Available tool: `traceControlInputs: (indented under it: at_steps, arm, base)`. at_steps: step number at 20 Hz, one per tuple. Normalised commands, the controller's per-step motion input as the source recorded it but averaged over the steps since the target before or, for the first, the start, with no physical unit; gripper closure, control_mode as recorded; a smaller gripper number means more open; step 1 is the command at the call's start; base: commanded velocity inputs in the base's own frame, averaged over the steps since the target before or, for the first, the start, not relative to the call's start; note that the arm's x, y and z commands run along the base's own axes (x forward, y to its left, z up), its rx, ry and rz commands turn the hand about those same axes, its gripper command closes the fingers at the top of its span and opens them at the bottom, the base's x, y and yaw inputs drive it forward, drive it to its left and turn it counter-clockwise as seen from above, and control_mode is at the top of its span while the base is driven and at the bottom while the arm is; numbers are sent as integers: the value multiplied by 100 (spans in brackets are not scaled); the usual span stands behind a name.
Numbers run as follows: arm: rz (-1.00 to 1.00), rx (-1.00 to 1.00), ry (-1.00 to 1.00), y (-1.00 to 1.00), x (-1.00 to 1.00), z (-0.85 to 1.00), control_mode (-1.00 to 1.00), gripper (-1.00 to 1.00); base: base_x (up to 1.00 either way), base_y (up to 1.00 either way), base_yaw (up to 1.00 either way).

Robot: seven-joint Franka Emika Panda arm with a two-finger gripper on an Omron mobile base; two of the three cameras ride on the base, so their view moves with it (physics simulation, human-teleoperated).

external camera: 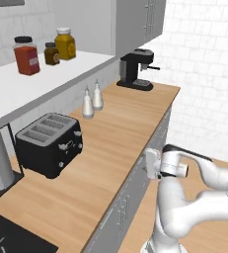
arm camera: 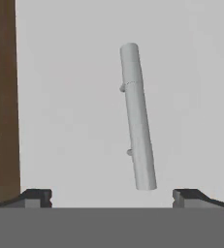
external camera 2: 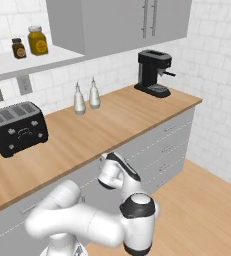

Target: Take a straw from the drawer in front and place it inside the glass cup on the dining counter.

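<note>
My gripper (arm camera: 112,196) faces a flat light-grey drawer front (arm camera: 70,121) at close range. It is open, with its two dark fingertips (arm camera: 36,197) spread wide. The slim bar handle (arm camera: 138,116) lies just ahead of the jaws and nearer the right fingertip, touching neither. In the left base view the hand (external camera: 152,165) sits against the grey cabinet fronts under the worktop edge; the right base view shows the same hand (external camera 2: 108,172). The drawer is closed, so the straw is hidden. The glass cup and the dining counter are out of view.
The wooden worktop (external camera: 120,133) carries a black toaster (external camera: 49,144), two small white bottles (external camera: 92,100) and a black coffee machine (external camera: 135,69). Jars stand on a white shelf (external camera: 41,74). More drawer fronts (external camera 2: 162,145) run to the right; wood floor (external camera 2: 202,210) lies beyond.
</note>
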Motion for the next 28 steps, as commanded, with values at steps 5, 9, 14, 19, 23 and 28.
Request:
traceControlInputs:
  at_steps: [5,9,14,19,23,28]
  arm:
    - [-1,2,10,-2,42,-23,-100,-100]
    - [0,4,7,-9,38,-24,-100,-100]
    - [0,8,1,-26,34,-27,-100,-100]
    - [6,15,0,-53,17,-34,-100,-100]
    - [8,14,0,-48,18,-24,-100,-100]
    - [1,2,0,0,40,-16,-100,-100]
  base:
    - [0,0,0]
    - [0,0,0]
    - [0,0,0]
    - [0,0,0]
    - [0,0,0]
    - [0,0,0]
